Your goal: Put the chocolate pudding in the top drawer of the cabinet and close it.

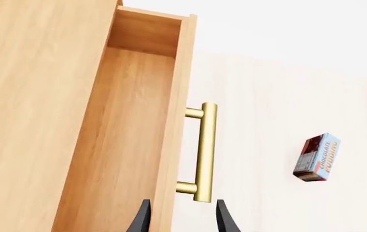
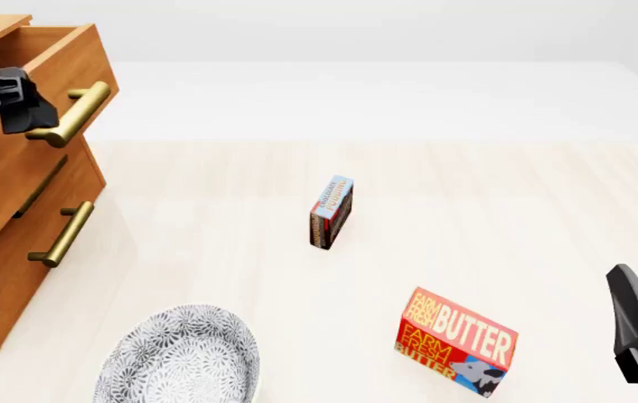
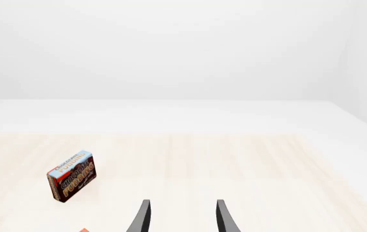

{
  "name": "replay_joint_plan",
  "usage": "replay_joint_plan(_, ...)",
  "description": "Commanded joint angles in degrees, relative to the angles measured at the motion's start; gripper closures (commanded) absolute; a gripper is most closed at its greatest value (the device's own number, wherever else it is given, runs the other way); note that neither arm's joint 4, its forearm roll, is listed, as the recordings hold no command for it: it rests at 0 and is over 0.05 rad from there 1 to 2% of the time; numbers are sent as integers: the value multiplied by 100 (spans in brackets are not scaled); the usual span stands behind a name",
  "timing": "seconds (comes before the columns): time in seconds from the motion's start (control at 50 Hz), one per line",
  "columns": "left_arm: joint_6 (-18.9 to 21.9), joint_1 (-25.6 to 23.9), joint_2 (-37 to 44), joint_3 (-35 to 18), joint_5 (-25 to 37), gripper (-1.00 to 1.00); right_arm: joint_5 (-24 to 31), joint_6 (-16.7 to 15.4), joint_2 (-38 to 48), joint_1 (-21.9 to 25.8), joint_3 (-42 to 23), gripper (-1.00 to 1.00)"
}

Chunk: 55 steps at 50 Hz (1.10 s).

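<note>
Wooden top drawer [image 1: 129, 130] pulled out, left claw [image 1: 182, 217] spread empty near its brass handle [image 1: 204, 151].

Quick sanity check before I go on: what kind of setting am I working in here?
Likely a simulated kitchen-style tabletop, not a real room: a pale wood-grain table against blank white surroundings, holding a wooden cabinet, packaged food such as the chocolate pudding and a butter box, and a patterned plate.

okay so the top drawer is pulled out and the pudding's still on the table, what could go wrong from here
The left tool hangs open at the top drawer, its fingertips either side of the brass handle; a bump could push the drawer shut. The chocolate pudding stands on a narrow edge, so the right tool, open and well short, may topple it.
</note>
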Motion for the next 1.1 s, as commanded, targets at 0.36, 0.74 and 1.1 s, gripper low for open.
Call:
replay_joint_plan(0.36, -57, -263, 79, 145, -65, -100, 0, 1, 0, 0, 0, -100)
replay_joint_plan(0.74, -119, -429, 61, 232, -138, -100, -1, -2, 0, 1, 0, -100)
replay_joint_plan(1.1, -182, -611, 40, 277, -185, -100, 0, 1, 0, -1, 0, -100)
